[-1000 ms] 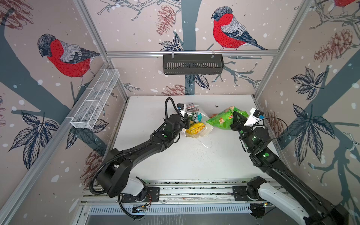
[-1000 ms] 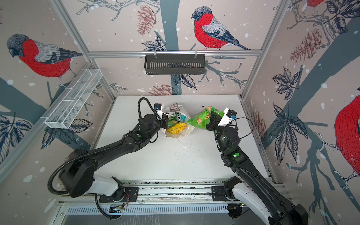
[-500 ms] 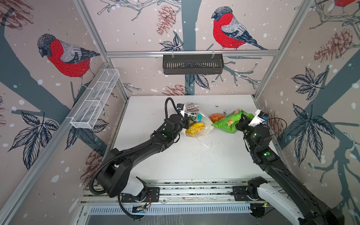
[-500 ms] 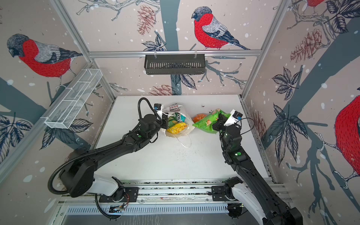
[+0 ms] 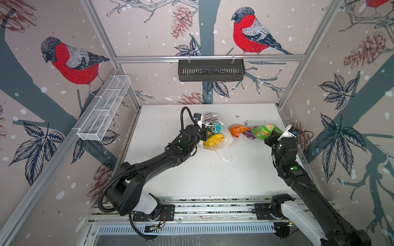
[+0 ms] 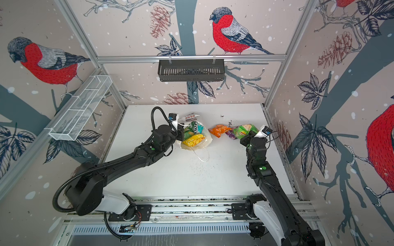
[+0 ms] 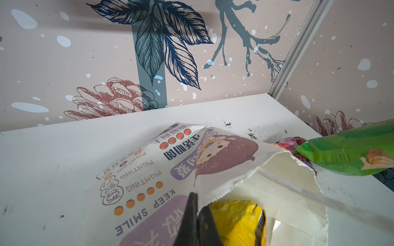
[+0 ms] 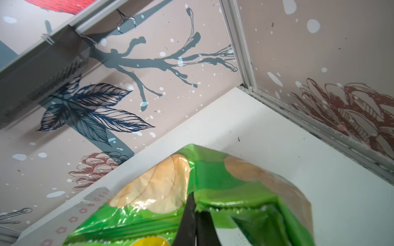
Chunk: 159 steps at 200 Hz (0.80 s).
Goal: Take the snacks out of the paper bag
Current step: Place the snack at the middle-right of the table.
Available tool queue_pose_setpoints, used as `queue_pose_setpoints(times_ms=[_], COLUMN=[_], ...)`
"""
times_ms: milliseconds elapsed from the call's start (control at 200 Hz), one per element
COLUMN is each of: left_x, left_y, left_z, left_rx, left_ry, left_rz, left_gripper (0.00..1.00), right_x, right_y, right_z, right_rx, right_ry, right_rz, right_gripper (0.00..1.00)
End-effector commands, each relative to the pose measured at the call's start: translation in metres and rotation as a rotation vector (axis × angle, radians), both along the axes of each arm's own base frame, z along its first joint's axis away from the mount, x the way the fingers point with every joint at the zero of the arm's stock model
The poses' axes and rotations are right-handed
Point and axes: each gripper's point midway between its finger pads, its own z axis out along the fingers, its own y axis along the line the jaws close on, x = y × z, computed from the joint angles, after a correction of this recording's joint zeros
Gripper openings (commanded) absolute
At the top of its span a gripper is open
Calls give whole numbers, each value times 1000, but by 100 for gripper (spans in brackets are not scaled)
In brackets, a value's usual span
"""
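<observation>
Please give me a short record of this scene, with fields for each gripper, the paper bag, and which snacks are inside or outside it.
left gripper: shut on the rim of the paper bag
right gripper: shut on the edge of the green chip bag
paper bag: held upright by its rim, mouth open
inside the bag: yellow packet, teal packet
outside, on the table: orange packet, purple packet, both between the paper bag and the green chip bag

The right gripper (image 5: 271, 136), clamped on the green bag (image 5: 263, 132), is swinging rightward, drawing it away from the paper bag (image 5: 228, 137) and toward the right wall (image 5: 319, 110). An orange packet (image 5: 236, 130) and a purple packet (image 5: 248, 134) are coming into view between the two bags.
</observation>
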Motion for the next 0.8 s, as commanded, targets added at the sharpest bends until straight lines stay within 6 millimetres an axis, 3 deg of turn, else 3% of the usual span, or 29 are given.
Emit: queue_pose_setpoints(times_ms=[0, 255, 520, 680, 791], left_x=[0, -1, -1, -1, -1], left_y=[0, 4, 1, 0, 1], left_z=[-6, -3, -6, -5, -5], left_rx=[14, 14, 13, 8, 7], left_ry=[15, 7, 15, 16, 15], left_rz=[6, 18, 9, 4, 7], left_gripper=[0, 0, 0, 0, 0], right_x=[0, 0, -2, -12, -14], right_y=[-12, -14, -24, -49, -50], right_z=[-16, -54, -73, -83, -88], right_rx=[-30, 7, -26, -95, -115], right_ry=[67, 130, 181, 270, 274], right_rz=[-55, -59, -100, -237, -237], right_gripper=[0, 0, 0, 0, 0])
